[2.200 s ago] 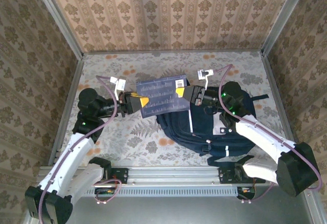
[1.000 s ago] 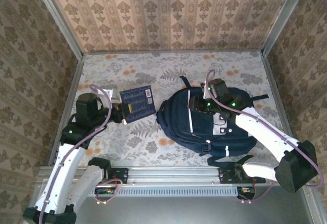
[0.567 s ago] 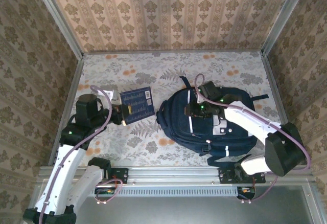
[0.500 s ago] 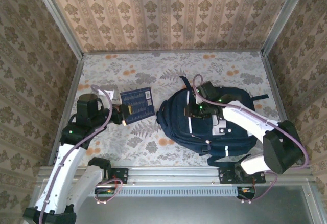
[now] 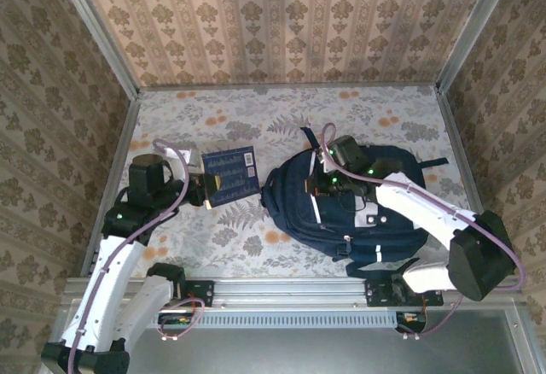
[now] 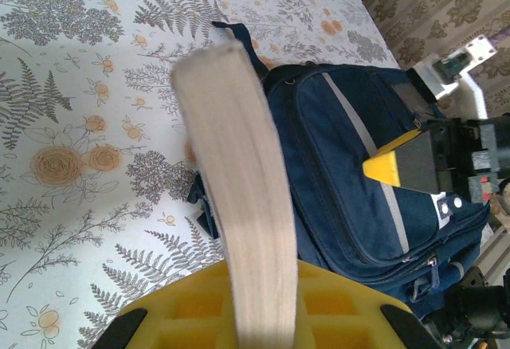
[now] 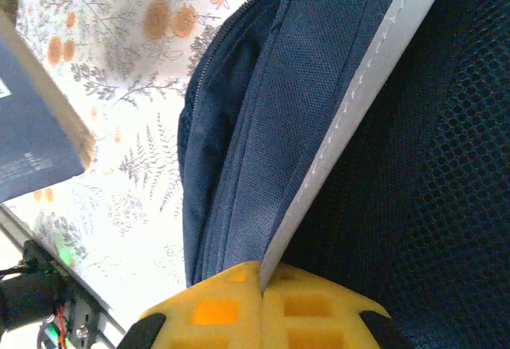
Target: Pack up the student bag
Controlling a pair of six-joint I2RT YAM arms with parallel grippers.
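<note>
Gripping book (image 5: 232,172) edge-on in left gripper (image 5: 206,189), near bag (image 5: 341,224) — ready for slotting; pinching bag fabric with right gripper (image 5: 326,188) (likely to open it).

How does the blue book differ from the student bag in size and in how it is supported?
Size: the book is far smaller than the student bag. Support: the book is clamped in the left end effector, apart from the bag; the bag lies on the table, its fabric pinched by the right end effector. Both are dark blue.
</note>
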